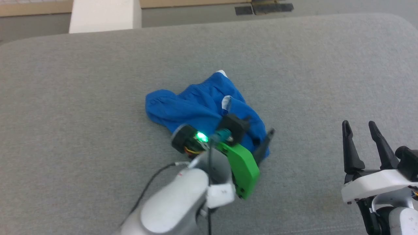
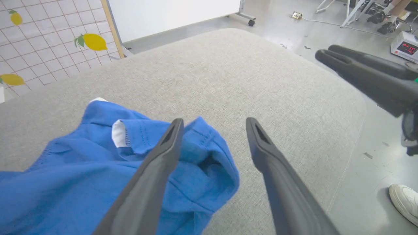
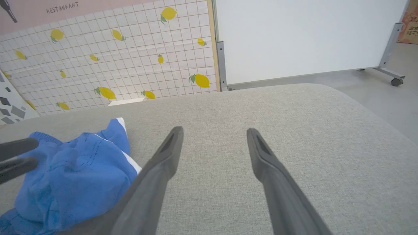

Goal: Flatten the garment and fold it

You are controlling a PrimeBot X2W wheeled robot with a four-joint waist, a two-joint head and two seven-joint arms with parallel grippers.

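The garment point(image 1: 202, 104), bright blue shorts with white trim, lies crumpled in the middle of the grey padded surface point(image 1: 98, 81). My left gripper point(image 1: 263, 138) hovers over its near right edge, open. In the left wrist view the left gripper point(image 2: 214, 120) has one finger above the garment point(image 2: 81, 163) and the other over bare surface, with nothing held between them. My right gripper point(image 1: 359, 124) stands open at the lower right, well apart from the cloth. From the right wrist, the right gripper point(image 3: 214, 129) points across bare surface, with the garment point(image 3: 72, 169) off to its left.
The padded surface's rounded edge point(image 2: 356, 107) drops to the floor on the right. A person's white shoe point(image 2: 405, 202) stands on the floor there. A lemon-patterned tile wall point(image 3: 114, 58) and a white wheeled board point(image 3: 303, 36) stand beyond the far edge.
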